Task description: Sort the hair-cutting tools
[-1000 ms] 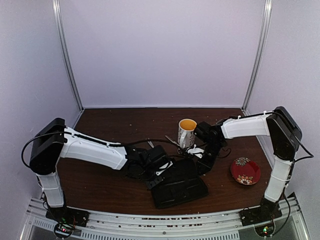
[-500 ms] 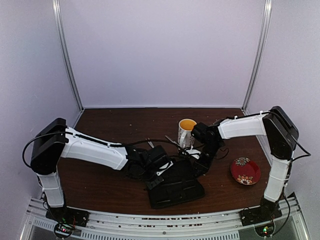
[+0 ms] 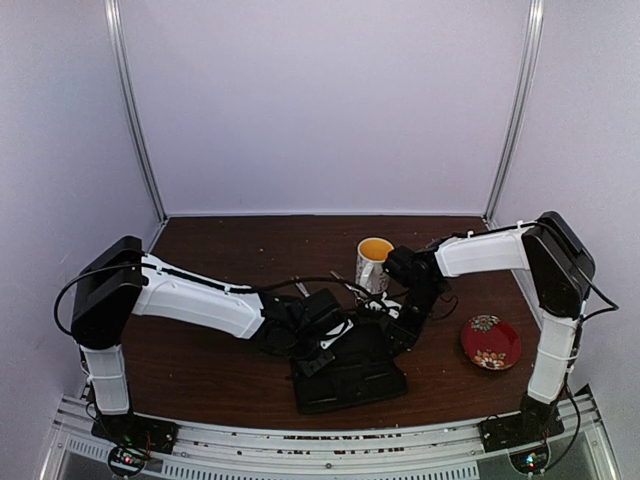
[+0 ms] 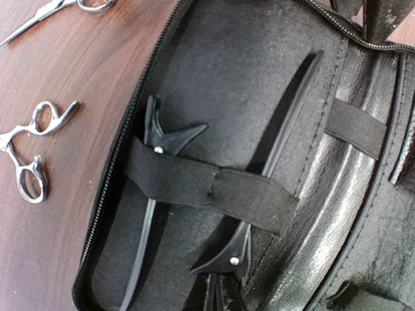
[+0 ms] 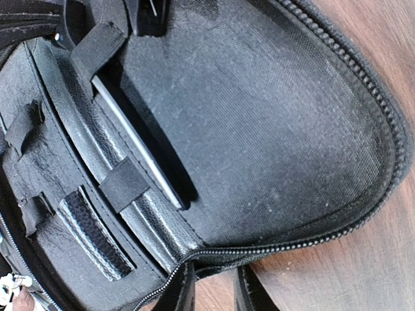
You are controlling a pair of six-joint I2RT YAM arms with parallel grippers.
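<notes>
The black case (image 3: 350,370) lies open at the table's middle. In the left wrist view two thin black clips sit under its elastic strap (image 4: 207,188): one on the left (image 4: 154,139) and one on the right (image 4: 285,129). My left gripper (image 4: 225,299) is over the case's inside, its fingers close together on the right clip's hinged end. Two silver scissors lie on the wood beside the case (image 4: 29,152) and further off (image 4: 61,6). My right gripper (image 5: 217,285) has its fingers apart, tips at the case's zipper rim (image 5: 272,243), wood showing between them.
A white mug (image 3: 373,262) with a yellow inside stands just behind the case, close to the right arm. A red floral plate (image 3: 490,342) lies at the right. The case's other half holds a silver strip (image 5: 139,149) under loops.
The case has slid slightly left, turning a little. The right gripper has moved slightly left along with it; the left gripper has moved slightly right.
</notes>
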